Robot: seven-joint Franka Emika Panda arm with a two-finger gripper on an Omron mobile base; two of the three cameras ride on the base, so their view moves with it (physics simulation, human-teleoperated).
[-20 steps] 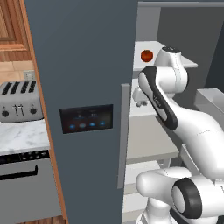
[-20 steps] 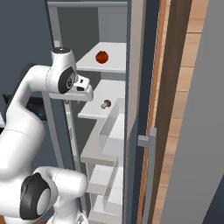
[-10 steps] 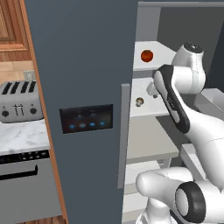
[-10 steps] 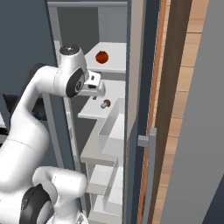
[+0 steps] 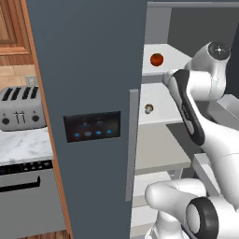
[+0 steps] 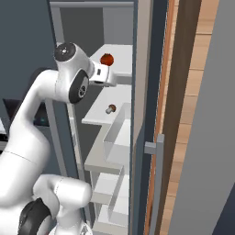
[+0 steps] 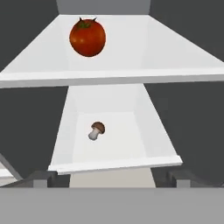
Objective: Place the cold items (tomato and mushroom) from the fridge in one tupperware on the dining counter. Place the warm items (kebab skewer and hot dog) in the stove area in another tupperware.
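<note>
The fridge (image 5: 88, 93) stands open, its white shelves bare to the hand. The tomato (image 7: 88, 37) rests on the upper shelf, a glossy red ball also seen as the tomato (image 6: 107, 59) and tomato (image 5: 157, 59). One shelf lower lies the mushroom (image 7: 96, 130), small with a brown cap and pale stem; it is the mushroom (image 6: 110, 109) and mushroom (image 5: 149, 109). My gripper (image 7: 111, 178) is open with nothing between its fingers, in front of the shelves and short of both items. The hand (image 6: 103, 75) hovers at the upper shelf's edge.
The dark fridge door (image 5: 93, 154) with its grey handle (image 5: 132, 144) hangs to my left. Beyond it are a toaster (image 5: 18, 109) on a marble worktop (image 5: 23, 144) and an oven below. A wooden panel (image 6: 183, 114) borders the fridge's right side.
The arm has lifted and swung its hand up from the mushroom's shelf level toward the upper shelf. Tomato and mushroom have not moved.
</note>
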